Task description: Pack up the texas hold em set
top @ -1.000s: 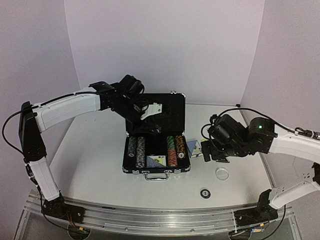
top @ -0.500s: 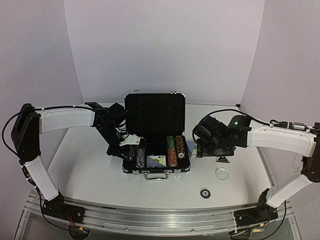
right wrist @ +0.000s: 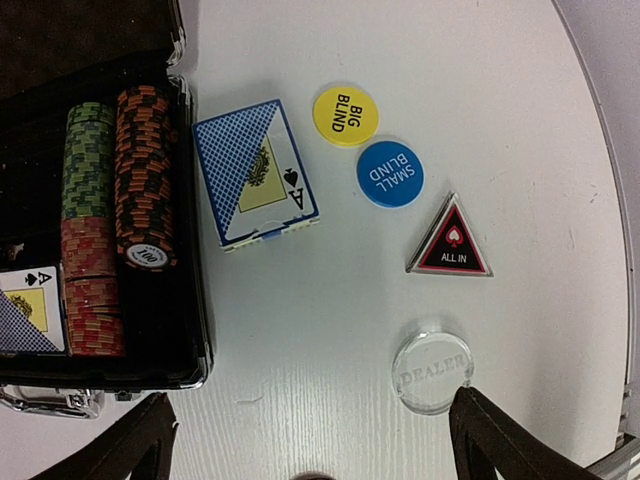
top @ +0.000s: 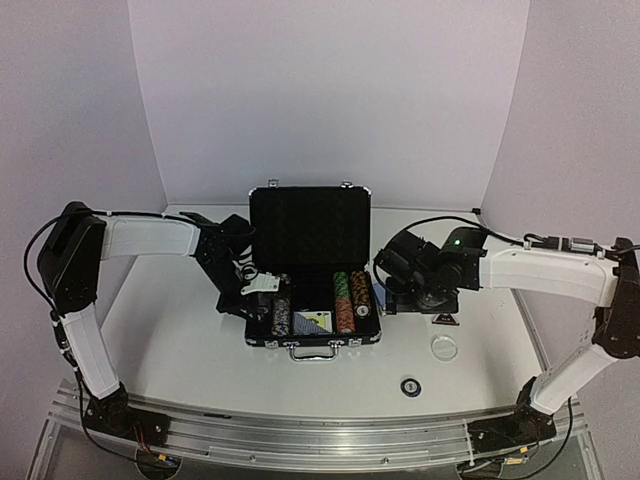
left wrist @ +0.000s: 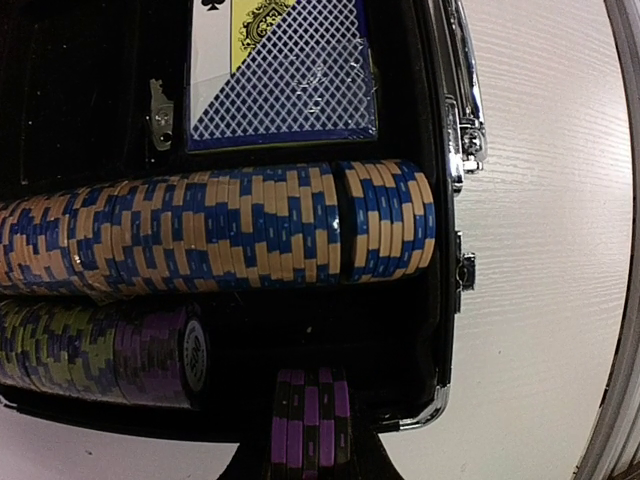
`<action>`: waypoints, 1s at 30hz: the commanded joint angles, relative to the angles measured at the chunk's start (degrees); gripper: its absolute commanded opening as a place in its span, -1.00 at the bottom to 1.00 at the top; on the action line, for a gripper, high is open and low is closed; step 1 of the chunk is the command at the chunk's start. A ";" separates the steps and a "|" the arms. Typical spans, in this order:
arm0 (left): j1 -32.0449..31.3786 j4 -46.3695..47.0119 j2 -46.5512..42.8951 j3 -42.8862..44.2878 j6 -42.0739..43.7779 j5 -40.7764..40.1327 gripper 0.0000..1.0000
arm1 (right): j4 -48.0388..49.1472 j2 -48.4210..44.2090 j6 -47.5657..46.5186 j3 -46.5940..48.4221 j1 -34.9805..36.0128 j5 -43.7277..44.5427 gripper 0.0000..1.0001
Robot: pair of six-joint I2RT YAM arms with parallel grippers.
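The black briefcase lies open mid-table, lid upright. Its slots hold striped poker chips and a blue-backed card deck. My left gripper hangs over the case's left slot, shut on a small stack of purple-and-black chips, just past a purple-green row and a blue-yellow row. My right gripper is open above the bare table right of the case. Below it lie a second deck, a yellow disc, a blue disc, a dark triangular button and a clear disc.
One loose round chip lies near the front edge of the table. The case's silver handle and latches face the arms' bases. White walls close in the table at the back and on both sides.
My left arm came down from in front of the lid to the case's left slot, chips still held. The right gripper swung left toward the case, over the deck and discs.
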 commanded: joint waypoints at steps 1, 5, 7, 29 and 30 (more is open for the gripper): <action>0.06 1.07 1.08 2.22 -0.31 2.48 -1.00 | -1.56 0.68 1.21 2.16 -0.31 -0.41 0.84; 0.07 1.21 2.75 3.17 -1.29 2.42 -1.00 | -1.78 1.12 0.90 2.59 -0.27 -0.36 0.84; 0.07 1.50 3.85 3.67 -1.86 2.36 -1.00 | -1.86 1.37 0.82 2.71 -0.33 -0.43 0.84; -0.03 6.75 6.81 2.45 -4.65 -1.75 -0.77 | -3.47 4.40 0.98 4.45 -0.37 -1.84 0.81; -0.03 6.69 6.75 2.33 -4.54 -1.68 -0.77 | -3.64 4.54 0.92 4.54 -0.39 -1.85 0.81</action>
